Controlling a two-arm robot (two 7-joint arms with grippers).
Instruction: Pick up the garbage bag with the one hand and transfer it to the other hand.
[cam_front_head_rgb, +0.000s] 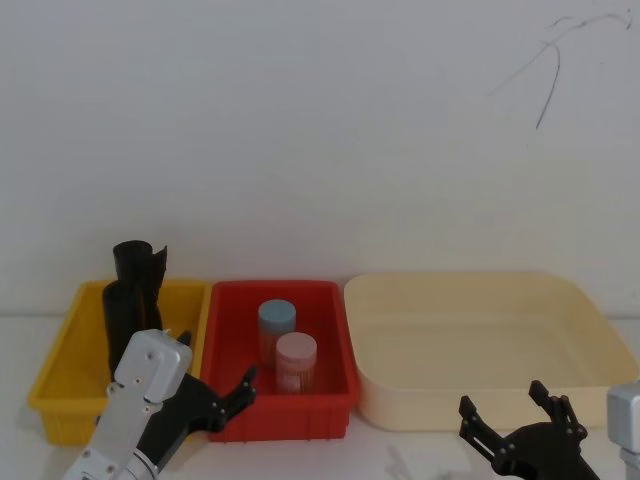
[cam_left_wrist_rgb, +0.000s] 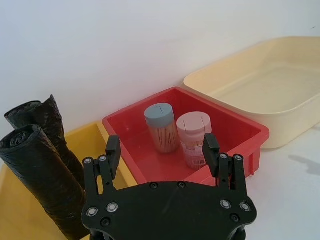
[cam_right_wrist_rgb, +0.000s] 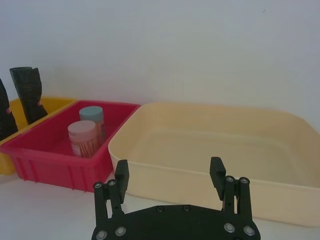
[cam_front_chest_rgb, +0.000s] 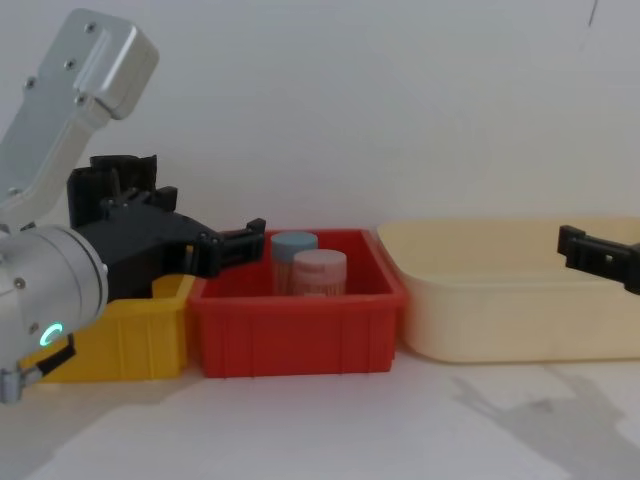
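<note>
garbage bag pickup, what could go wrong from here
1. The garbage bag stands close beside a slimmer ragged roll in the yellow bin; the open left gripper might catch the wrong one.
2. It faces the red bin, so swinging over could clip a bin wall.
3. The right gripper sits far off, by the cream tub: a long handover.

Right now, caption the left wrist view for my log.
Left gripper, fingers open, faces the red bin; the garbage bag stands in the yellow bin beside it.
</note>
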